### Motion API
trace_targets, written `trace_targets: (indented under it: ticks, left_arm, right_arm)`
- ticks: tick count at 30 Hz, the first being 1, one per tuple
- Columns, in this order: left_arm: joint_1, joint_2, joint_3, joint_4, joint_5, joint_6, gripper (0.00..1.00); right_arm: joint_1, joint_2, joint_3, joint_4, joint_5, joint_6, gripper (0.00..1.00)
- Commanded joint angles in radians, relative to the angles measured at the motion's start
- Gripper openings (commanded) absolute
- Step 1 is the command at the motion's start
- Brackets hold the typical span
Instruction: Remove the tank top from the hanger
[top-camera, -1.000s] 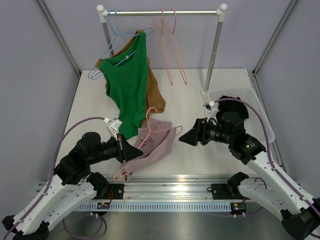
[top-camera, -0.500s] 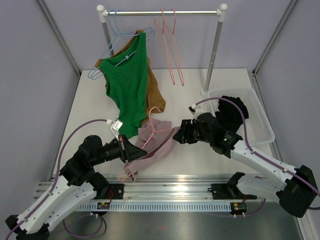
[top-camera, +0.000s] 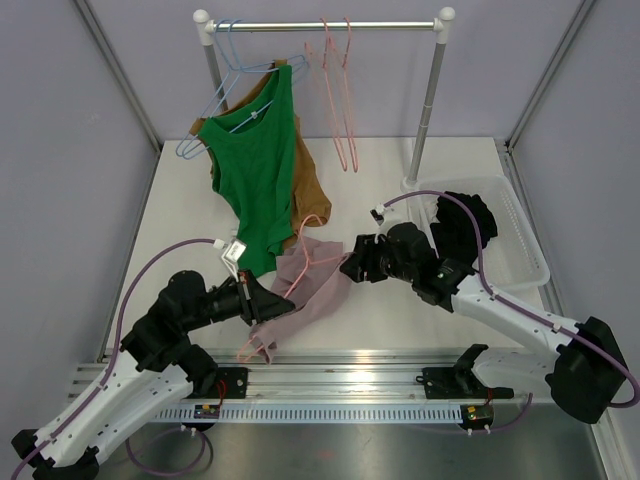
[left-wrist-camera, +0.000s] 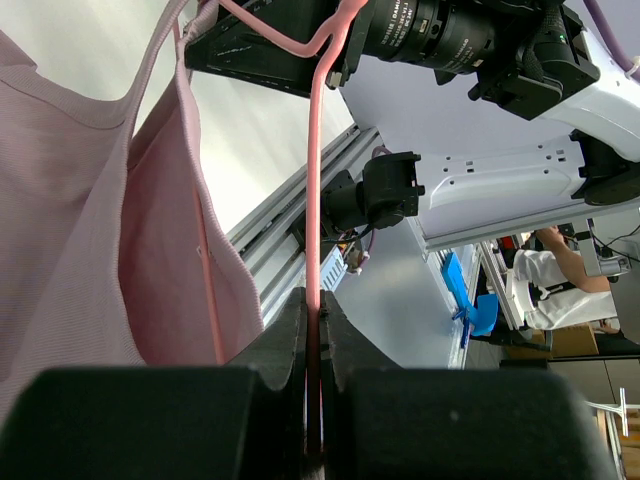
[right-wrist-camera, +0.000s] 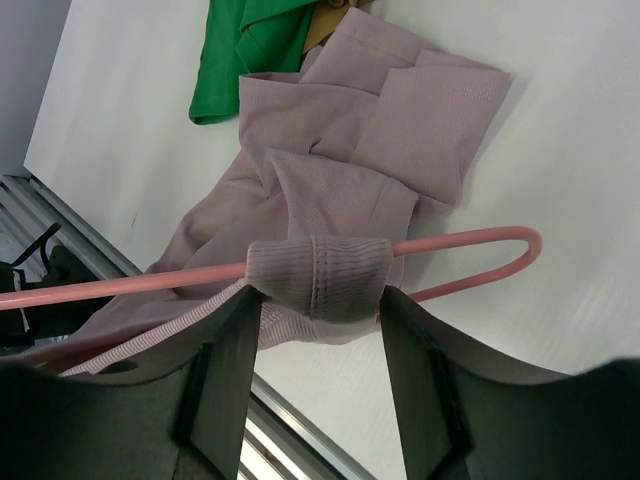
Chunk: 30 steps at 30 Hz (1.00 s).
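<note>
My left pincer is squeezed tight on the pink hanger. My right pincer is closing on the strap of the pink tank top, 1 finger on each side. The strap wraps the hanger's long bar, near its bent tip; the rest droops under the hanger. I think it must slide along the bar, off that tip.

You face a matt, fine-ribbed cloth tank top — its hanger smooth and glossy, the table matt.

Crumpled mauve tank top on white table, one strap bunched around pink hanger bar.
</note>
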Motion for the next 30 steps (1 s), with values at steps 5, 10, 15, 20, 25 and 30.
trace_targets:
  ticks: [5,10,15,20,25,30]
  left_arm:
    - [-0.004,-0.014,0.007,0.06,0.022,0.013,0.0]
    - [-0.004,-0.027,0.052,-0.069,-0.082,0.074,0.0]
    - [-0.004,-0.029,0.13,-0.221,-0.13,0.159,0.0]
    - [-0.004,-0.069,0.132,-0.204,-0.036,0.182,0.0]
    - [-0.004,-0.112,0.153,-0.177,-0.016,0.17,0.0]
    - [-0.004,-0.106,0.196,-0.138,0.022,0.193,0.0]
  right_arm:
    - [0.01,0.015,0.038,0.056,0.044,-0.027,0.31]
    - [0.01,0.001,0.052,-0.008,0.172,-0.039,0.01]
    - [0.002,-0.016,0.091,-0.134,0.395,-0.044,0.0]
    - [-0.082,0.067,0.16,-0.253,0.441,-0.05,0.0]
    - [-0.147,0.112,0.165,-0.234,0.326,-0.045,0.0]
    - [-0.183,0.078,0.144,-0.218,0.21,-0.049,0.0]
